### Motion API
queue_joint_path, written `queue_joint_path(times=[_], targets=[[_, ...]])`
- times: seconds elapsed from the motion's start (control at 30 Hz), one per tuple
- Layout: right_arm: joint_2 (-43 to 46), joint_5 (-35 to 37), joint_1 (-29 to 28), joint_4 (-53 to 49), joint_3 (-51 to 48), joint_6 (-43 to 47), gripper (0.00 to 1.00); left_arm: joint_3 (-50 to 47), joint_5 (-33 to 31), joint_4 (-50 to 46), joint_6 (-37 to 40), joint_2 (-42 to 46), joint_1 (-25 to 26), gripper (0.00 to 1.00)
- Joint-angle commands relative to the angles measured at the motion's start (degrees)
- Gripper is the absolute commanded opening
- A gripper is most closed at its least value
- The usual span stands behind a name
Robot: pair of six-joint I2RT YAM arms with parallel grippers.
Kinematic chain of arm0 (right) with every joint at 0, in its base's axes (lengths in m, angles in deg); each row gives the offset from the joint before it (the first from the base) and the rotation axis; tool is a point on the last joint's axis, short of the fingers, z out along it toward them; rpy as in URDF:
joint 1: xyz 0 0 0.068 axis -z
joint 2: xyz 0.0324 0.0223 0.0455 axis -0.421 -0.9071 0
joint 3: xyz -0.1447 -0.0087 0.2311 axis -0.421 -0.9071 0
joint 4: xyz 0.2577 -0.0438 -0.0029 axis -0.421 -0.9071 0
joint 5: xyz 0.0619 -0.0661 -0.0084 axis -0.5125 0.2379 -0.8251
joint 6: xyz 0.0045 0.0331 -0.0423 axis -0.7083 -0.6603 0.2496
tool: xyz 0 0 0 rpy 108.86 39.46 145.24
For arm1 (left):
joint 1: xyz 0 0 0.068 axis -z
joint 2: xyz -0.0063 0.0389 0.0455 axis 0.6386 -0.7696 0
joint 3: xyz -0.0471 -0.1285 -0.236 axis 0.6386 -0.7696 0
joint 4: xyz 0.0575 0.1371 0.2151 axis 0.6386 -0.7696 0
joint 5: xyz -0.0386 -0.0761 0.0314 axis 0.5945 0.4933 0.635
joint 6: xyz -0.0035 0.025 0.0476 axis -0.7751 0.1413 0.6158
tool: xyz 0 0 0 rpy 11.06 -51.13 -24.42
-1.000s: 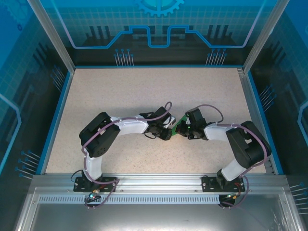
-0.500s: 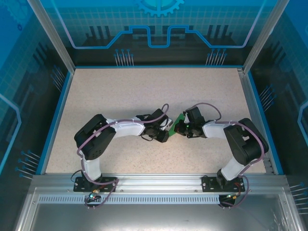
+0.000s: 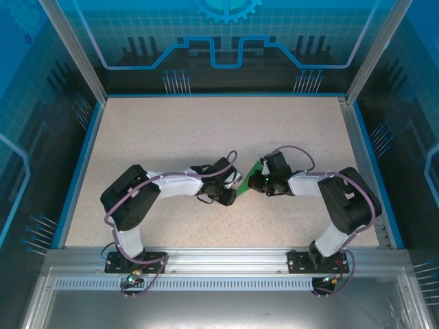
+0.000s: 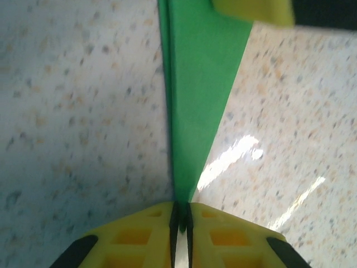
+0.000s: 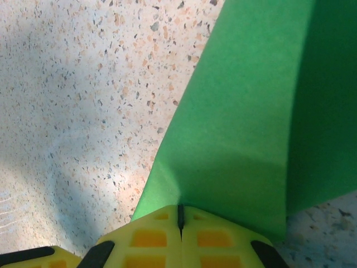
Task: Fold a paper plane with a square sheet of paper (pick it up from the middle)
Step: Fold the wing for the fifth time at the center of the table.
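Two grippers meet over the middle of the speckled table [image 3: 171,130], each closed on the same piece of green paper [image 3: 256,171]. In the overhead view the left gripper [image 3: 235,196] and the right gripper [image 3: 252,184] sit just beside each other, with the paper showing as a small green patch between and slightly behind them.

From the left wrist, the left gripper [image 4: 180,216] has its yellow jaws pressed almost together, with the paper's [image 4: 198,84] narrow pointed end running into the thin slit between them. From there the paper widens away as a long triangle, a layered fold edge along its left side. A yellow pad of the other gripper [image 4: 254,11] lies against its far wide end.

From the right wrist, the right gripper [image 5: 180,219] has its jaws together, pinching the paper [image 5: 240,111] at a crease on its near edge. The sheet fans outward from the seam, its right part in shadow. Whether the paper touches the table cannot be told.
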State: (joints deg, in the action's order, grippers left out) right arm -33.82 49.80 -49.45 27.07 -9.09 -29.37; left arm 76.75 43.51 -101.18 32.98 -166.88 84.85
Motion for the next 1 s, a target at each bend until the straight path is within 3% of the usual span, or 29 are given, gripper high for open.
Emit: queue_joint_path(times=[0.0, 0.3, 0.57, 0.97], targets=[[-4.2, 5.8, 1.2, -7.4, -2.4, 1.6, 0.0, -2.3, -0.4, -8.7, -0.9, 3.1, 0.0, 0.16], [-4.2, 5.5, 0.7, -7.3, -3.1, 1.6, 0.0, 2.8, 8.0, -5.5, -3.9, 7.6, -2.3, 0.13], [-3.3, 5.1, 0.4, -6.9, -3.5, 1.1, 0.0, 5.0, 16.1, 5.2, -8.8, 0.6, -4.2, 0.05], [-2.4, 5.4, 0.4, -7.1, -3.7, 1.0, 0.0, 3.6, 16.2, 6.4, -7.5, -5.9, -5.7, 0.0]])
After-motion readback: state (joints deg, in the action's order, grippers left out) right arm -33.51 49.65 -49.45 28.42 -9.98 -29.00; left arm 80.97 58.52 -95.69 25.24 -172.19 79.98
